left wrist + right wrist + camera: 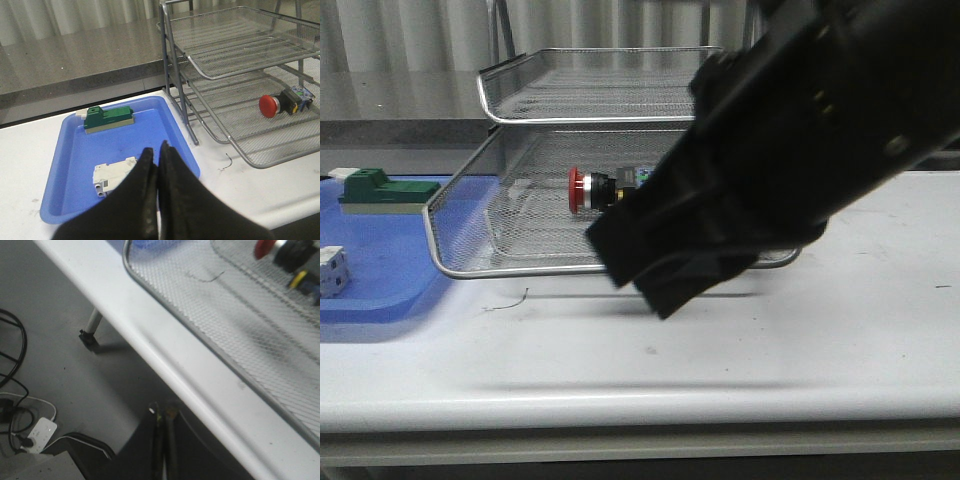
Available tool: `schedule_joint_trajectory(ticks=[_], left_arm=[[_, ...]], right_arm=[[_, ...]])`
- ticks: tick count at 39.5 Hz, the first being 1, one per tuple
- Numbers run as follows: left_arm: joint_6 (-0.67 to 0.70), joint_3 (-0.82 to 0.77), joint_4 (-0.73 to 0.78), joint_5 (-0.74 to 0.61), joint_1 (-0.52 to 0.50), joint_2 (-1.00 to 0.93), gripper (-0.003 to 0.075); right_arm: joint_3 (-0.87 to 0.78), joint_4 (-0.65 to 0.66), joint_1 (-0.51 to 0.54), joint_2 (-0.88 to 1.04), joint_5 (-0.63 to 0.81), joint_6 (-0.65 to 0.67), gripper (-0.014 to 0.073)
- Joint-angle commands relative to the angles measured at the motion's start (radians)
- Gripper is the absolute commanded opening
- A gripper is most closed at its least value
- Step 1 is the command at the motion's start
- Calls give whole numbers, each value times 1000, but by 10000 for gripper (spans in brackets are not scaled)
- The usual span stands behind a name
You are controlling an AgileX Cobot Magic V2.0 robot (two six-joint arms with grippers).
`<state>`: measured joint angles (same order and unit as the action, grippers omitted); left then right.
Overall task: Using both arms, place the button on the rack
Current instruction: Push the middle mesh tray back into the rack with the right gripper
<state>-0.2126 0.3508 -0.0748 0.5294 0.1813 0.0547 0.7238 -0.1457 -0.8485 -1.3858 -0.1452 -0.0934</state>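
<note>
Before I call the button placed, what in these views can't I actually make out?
- Front view: the right arm covers the back of the button and the right side of the rack.
- Right wrist view: button blurred and cut off by the edge.
- Left wrist view: the rack's top is cut off.

I see the button with a red head, a yellow ring and a black and blue body, lying in the silver fine-mesh rack, whose wire frame is silver too. My blue tray holds a dark green block on a pale base and a white part; in the front view the white cube-like part shows dark dots, and the table is plain white. Both grippers are black, the left gripper and the right gripper, and in the right wrist view I see a grey floor with black cables and a white plug strip.
</note>
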Motion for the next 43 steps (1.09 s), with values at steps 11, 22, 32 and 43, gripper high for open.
schedule_joint_trajectory(ticks=[11, 22, 32, 43], left_arm=[[11, 27, -13, -88, -1, 13, -19], [11, 27, -13, -88, -1, 13, -19], [11, 27, -13, -88, -1, 13, -19], [11, 27, -13, -88, -1, 13, -19]], right_arm=[[166, -11, 8, -230, 77, -4, -61], [251, -11, 55, -298, 70, -4, -61], [331, 6, 111, -354, 51, -4, -61], [425, 36, 153, -411, 35, -4, -61]])
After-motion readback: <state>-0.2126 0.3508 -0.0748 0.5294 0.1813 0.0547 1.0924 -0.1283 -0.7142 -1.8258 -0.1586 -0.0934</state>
